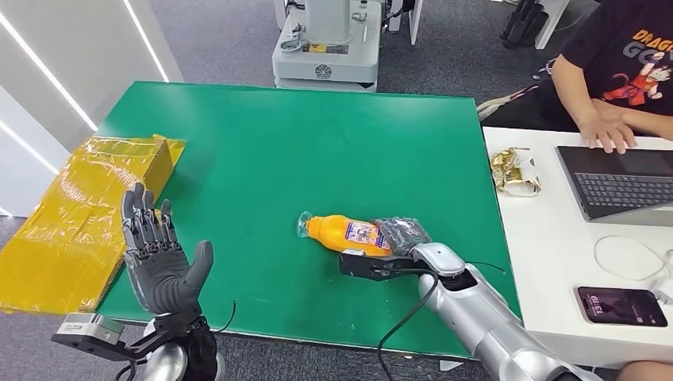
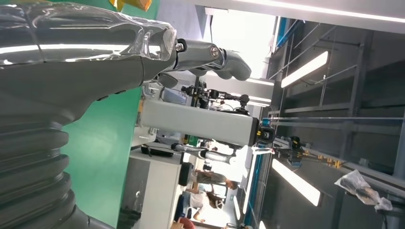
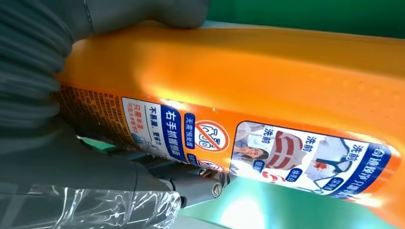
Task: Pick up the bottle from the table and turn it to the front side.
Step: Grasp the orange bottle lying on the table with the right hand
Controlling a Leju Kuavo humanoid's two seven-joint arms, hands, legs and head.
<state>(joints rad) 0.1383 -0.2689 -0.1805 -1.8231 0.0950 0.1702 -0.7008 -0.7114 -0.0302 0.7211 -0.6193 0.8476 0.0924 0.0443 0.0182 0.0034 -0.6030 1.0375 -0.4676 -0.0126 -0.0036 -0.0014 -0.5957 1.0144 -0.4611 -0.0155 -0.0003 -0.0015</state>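
Note:
An orange bottle [image 1: 345, 232] with a clear cap and a printed label lies on its side on the green table [image 1: 317, 135], cap pointing left. My right hand [image 1: 401, 246] wraps its base end, dark fingers reaching under the body. In the right wrist view the bottle [image 3: 262, 81] lies against the palm, with the thumb [image 3: 196, 186] on one side and fingers [image 3: 143, 12] on the other. My left hand [image 1: 159, 262] is raised above the table's front left corner, palm toward my head and fingers spread, holding nothing; the left wrist view shows this hand [image 2: 71, 71] from behind.
A flat yellow package [image 1: 79, 214] lies at the table's left edge. A white table [image 1: 555, 262] on the right carries a laptop [image 1: 619, 182], a phone [image 1: 621, 305] and a snack packet [image 1: 514, 171], with a person [image 1: 611, 71] seated there. A grey machine base [image 1: 327, 44] stands beyond the far edge.

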